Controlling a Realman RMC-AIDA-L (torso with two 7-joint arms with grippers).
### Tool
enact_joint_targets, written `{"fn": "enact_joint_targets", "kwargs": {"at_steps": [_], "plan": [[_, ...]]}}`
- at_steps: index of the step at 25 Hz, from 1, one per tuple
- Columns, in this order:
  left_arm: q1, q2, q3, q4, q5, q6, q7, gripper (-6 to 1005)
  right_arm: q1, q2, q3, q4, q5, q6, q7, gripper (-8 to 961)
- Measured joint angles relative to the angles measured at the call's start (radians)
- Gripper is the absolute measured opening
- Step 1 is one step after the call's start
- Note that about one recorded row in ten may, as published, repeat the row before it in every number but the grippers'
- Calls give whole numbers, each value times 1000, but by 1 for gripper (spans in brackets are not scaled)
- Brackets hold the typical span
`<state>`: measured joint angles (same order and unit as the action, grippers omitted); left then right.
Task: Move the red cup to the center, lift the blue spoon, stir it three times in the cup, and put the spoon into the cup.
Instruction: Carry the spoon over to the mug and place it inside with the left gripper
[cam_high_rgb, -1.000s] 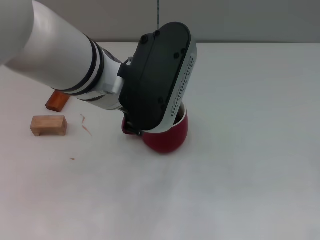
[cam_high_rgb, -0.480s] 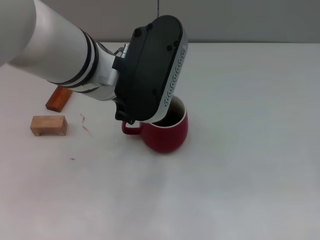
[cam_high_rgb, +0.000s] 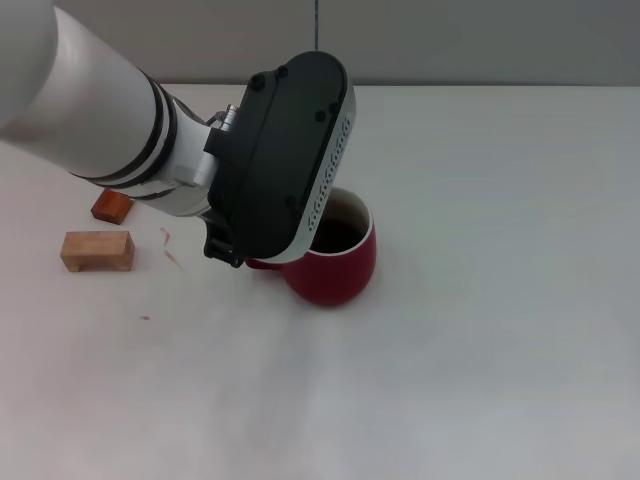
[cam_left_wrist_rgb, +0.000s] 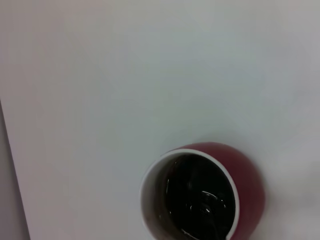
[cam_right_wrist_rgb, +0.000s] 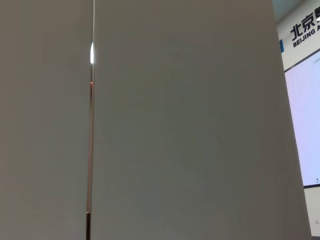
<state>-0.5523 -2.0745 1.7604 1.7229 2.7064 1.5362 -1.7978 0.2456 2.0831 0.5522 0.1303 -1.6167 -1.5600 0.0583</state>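
Note:
The red cup (cam_high_rgb: 335, 268) stands upright on the white tabletop (cam_high_rgb: 480, 300) near the middle, its dark inside open to view. It also shows in the left wrist view (cam_left_wrist_rgb: 200, 195), seen from above with glints inside. My left gripper (cam_high_rgb: 232, 250) hangs over the cup's handle side; its black housing (cam_high_rgb: 285, 155) hides the fingers and the handle. The blue spoon shows in no view. The right gripper is out of view; its wrist view shows mostly a grey wall (cam_right_wrist_rgb: 190, 120).
A pale wooden block (cam_high_rgb: 97, 251) and a reddish-brown block (cam_high_rgb: 112, 206) lie at the left, with small red scraps (cam_high_rgb: 172, 250) beside them. The table's far edge meets a grey wall (cam_high_rgb: 480, 40).
My left arm has moved left, uncovering the cup's mouth. The cup has stayed in place.

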Motion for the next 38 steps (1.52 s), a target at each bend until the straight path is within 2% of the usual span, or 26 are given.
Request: {"fn": "enact_joint_targets", "kwargs": {"at_steps": [9, 19, 30, 38], "plan": [[-1, -4, 24, 11, -26, -2, -1, 169, 0, 0, 0, 0, 0, 0, 0, 684], [-7, -4, 47, -31, -69, -102, -5, 168, -2, 2, 0, 2, 0, 0, 0, 687], [-5, -4, 42, -76, -7, -156, -8, 168, -2, 2, 0, 2, 0, -1, 0, 687], [0, -1, 42, -64, 33, -113, -19, 168, -2, 2, 0, 2, 0, -2, 0, 687]]}}
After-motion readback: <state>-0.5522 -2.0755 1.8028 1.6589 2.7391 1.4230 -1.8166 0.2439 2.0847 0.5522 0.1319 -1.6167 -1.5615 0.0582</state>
